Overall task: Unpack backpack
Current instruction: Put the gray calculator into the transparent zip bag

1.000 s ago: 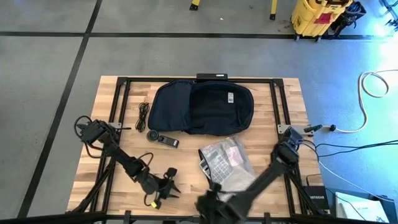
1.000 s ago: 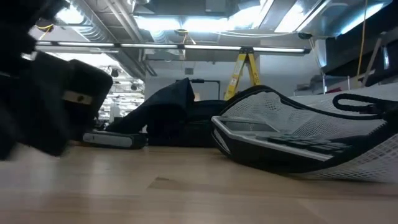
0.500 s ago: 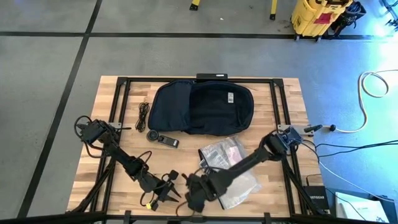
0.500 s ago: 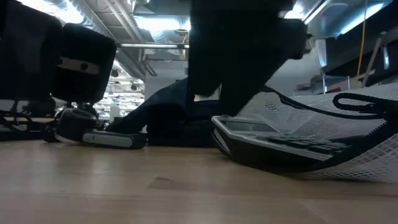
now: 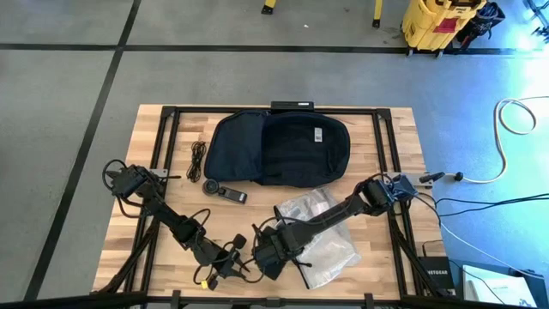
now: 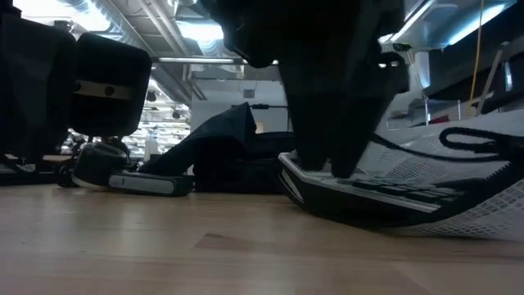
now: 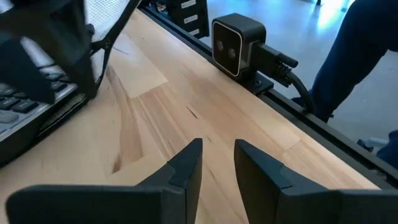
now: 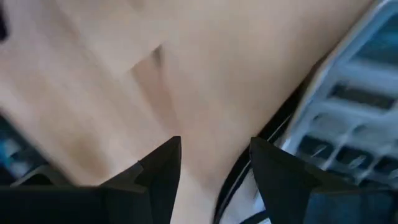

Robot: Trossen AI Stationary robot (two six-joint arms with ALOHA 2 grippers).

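Since a second ago: right arm swung from the counter's front edge back across the mesh pouch; right claw now low over the pouch's near-left corner. Left arm barely shifted, left claw close beside it near the front edge. Backpack, cable and handheld device unmoved.

Backpack lying flat at the back middle of the counter, flap folded open to the left, well apart from both claws. Coiled cable and small dark handheld device laid out just left of and in front of it, likely already-unpacked contents, spread apart to keep each one reachable. Mesh pouch with a calculator inside, resting in front of the backpack, one edge lifted in the low view.

Right claw: fingers parted to a middling gap, bare wood and the pouch's edge visible between them, nothing gripped. Probably lined up on that edge for a pinch or a nudge, since thin mesh offers a hold only at the rim. Left claw: fingers narrowly apart, only bare counter in the gap, nothing held; aimed toward the table-edge camera, seemingly waiting clear of the right arm's work.
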